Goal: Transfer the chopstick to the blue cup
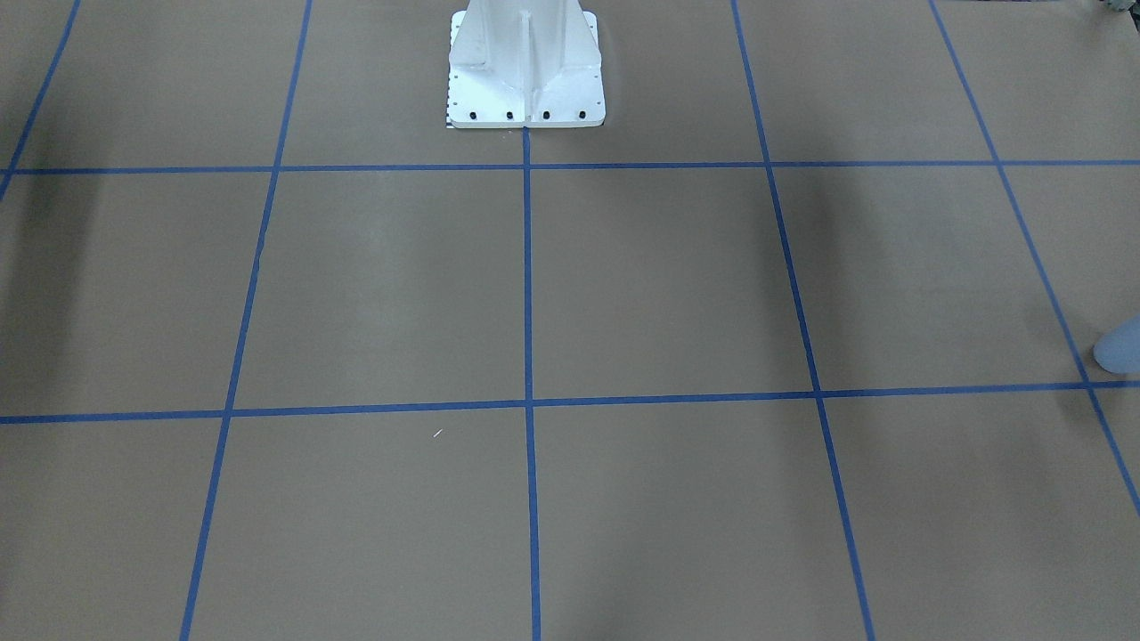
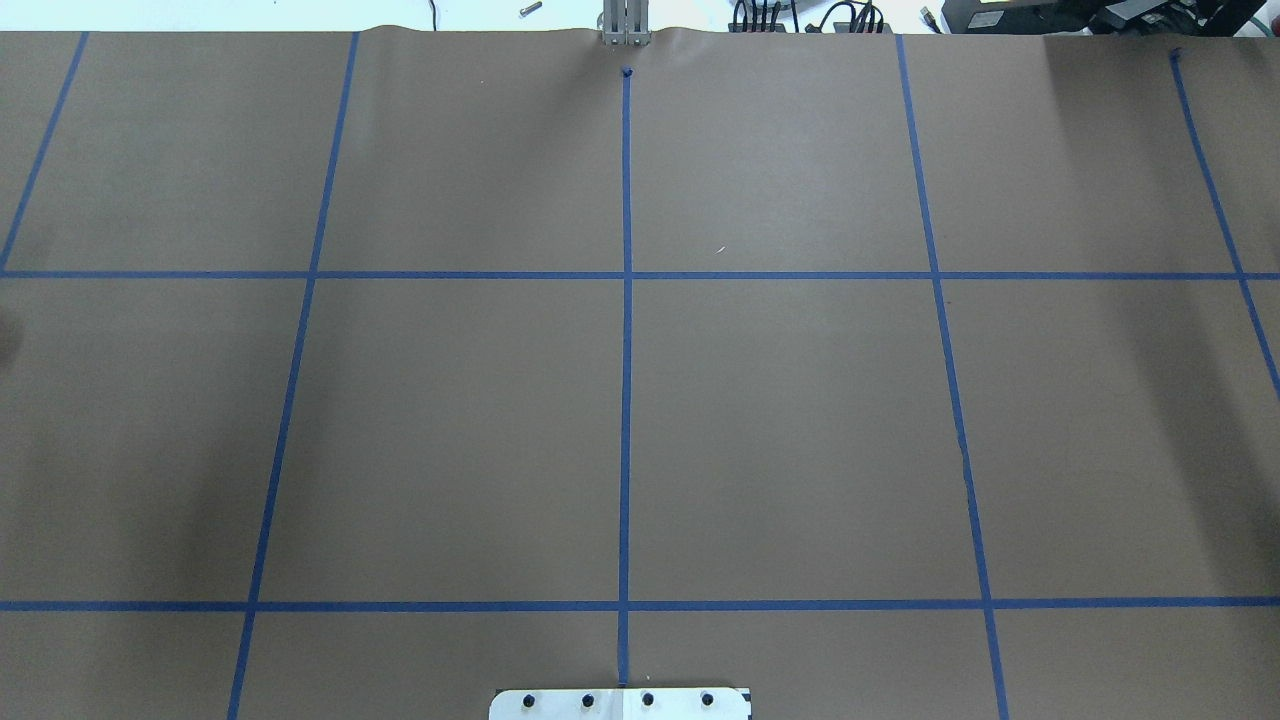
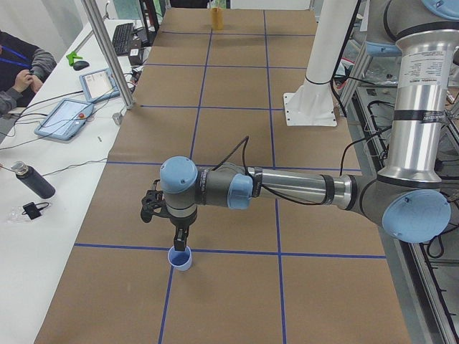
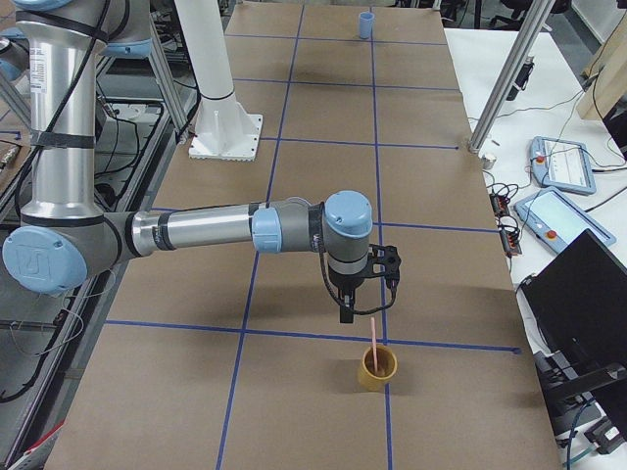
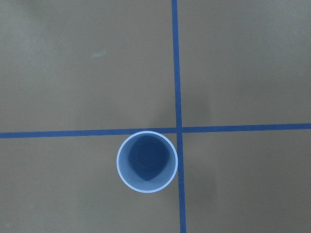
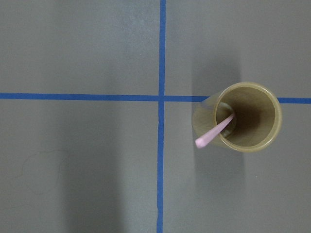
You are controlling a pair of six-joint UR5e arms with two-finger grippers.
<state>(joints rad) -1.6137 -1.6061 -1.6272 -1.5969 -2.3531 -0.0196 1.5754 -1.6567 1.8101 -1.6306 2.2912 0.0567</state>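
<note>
Leaning inside a mustard-yellow plastic cup (image 6: 248, 116), the thin pale pink chopstick (image 6: 214, 131) stands tilted, its lower end down in the cup and its upper end poking past the rim. That cup sits toward the end of the brown counter (image 4: 294, 196) on the robot's right, just beside a crossing of blue tape lines (image 6: 161, 97). The right arm (image 4: 196, 230) reaches over it, and the right jaws hang above the stick's upper end. I cannot tell from the side view whether they are apart or together. The small light blue plastic tumbler (image 5: 146, 161) stands upright and empty toward the opposite end, well apart. The left arm (image 3: 287, 188) holds the left jaws well above its rim, and I cannot tell their state either.

The stick is thin and slanted, so a descent aimed at the cup's centre could miss it or pinch it off-centre and let it swivel. A straight lift could drag it along the rim and tip the light cup. At the tumbler, the narrow mouth and the left jaws over it crowd the approach, and a long stick leaning on one side might topple it.

Between the cups the counter offers wide open room, with only the white pedestal base (image 1: 525, 62) on the robot's side. A white desk (image 4: 509, 88) with tablets borders the long edge opposite.
</note>
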